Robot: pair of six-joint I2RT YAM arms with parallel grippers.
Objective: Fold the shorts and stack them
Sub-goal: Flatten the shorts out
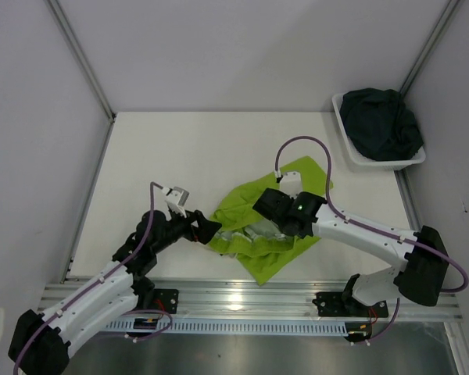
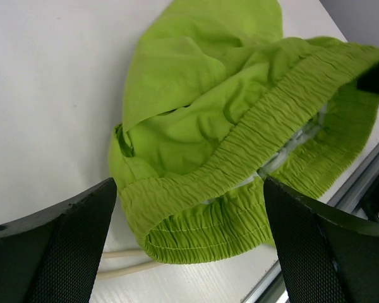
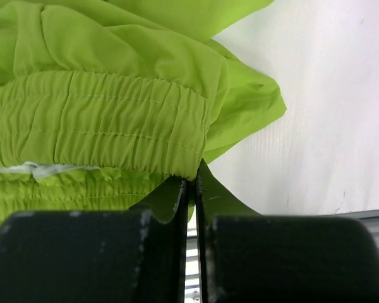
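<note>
The lime green shorts (image 1: 272, 228) lie crumpled near the front middle of the white table (image 1: 180, 156), between the two arms, one leg spread out toward the back right. The right gripper (image 3: 191, 187) comes down on them from the right. Its jaws are pressed together, and a thin fold of green fabric is pinched between them just under the end of the elastic waistband (image 3: 95, 120).

The left gripper (image 2: 189, 189) is held well above the table at the shorts' left edge with its jaws spread wide. The gathered waistband lies in the gap between them, and neither finger presses on it. A pale cord (image 2: 129, 260) trails on the table under that end of the waistband.

Well apart from all this, the dark navy-teal shorts (image 1: 387, 125) sit bunched in the white basket (image 1: 346, 134) at the table's back right corner, filling most of it and rising above its rim.
</note>
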